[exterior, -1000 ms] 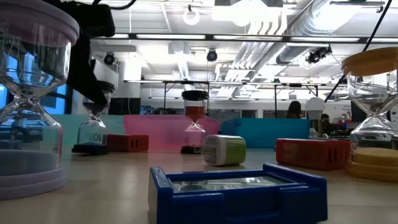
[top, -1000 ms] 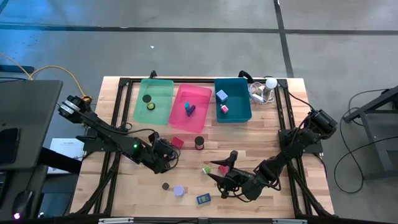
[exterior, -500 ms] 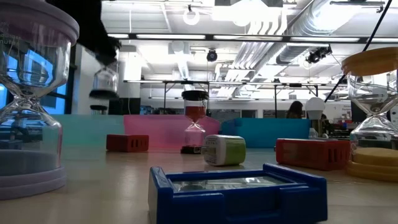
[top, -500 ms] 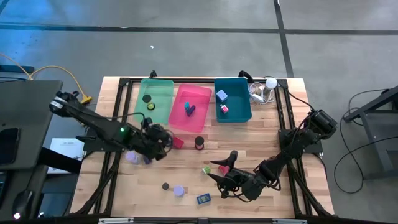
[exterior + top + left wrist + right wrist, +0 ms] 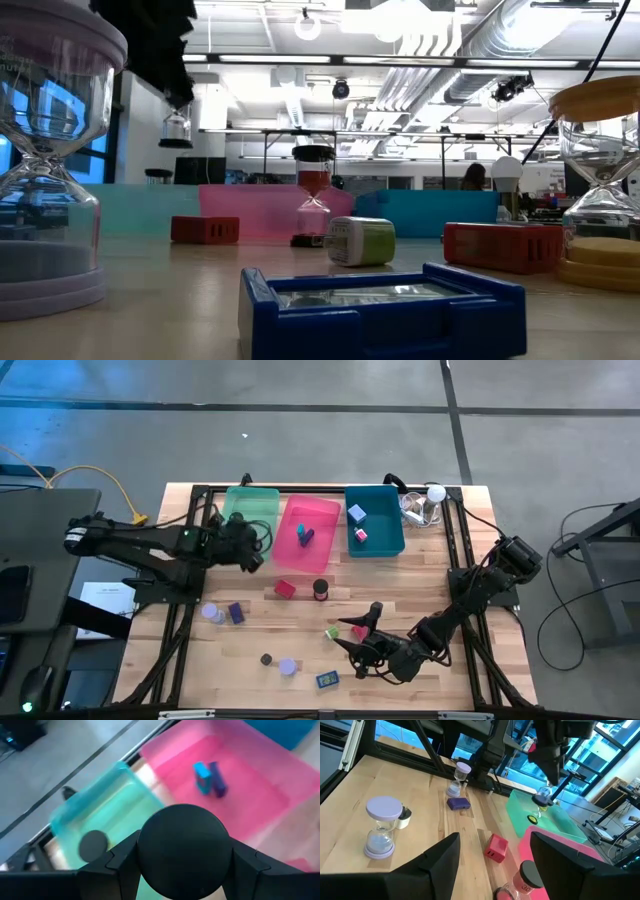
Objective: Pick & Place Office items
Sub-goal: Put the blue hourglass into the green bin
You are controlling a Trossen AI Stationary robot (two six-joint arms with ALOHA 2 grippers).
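Clamped on a black-capped hourglass (image 5: 175, 130): left gripper (image 5: 245, 542), jaws closed against the sides of the round black cap (image 5: 182, 850). Hangs upright beneath those jaws, clear of the table, lower cap free in the air. Directly under the jaws, the green bin (image 5: 250, 490), with a dark disc (image 5: 93, 845) lying on its floor. Just beside the jaws, on the side away from the left arm, the pink bin (image 5: 310, 500), holding a blue block (image 5: 202, 776) and a purple block (image 5: 217, 779) that touch each other. Beyond that, the teal bin (image 5: 375, 550).

On the table nearer the front edge than the left jaws and well apart from them: a red block (image 5: 285, 589), a black-capped hourglass (image 5: 320, 590) with red sand, a lavender-capped hourglass (image 5: 210, 612) and a purple block (image 5: 235, 613) just beside it.

Near the table's front, the right gripper (image 5: 494, 837), well above the wood, jaws part open and holding nothing. Beneath those open jaws, another red block (image 5: 496, 847) on the table. Off to one side of them, a second lavender-capped hourglass (image 5: 382, 827).
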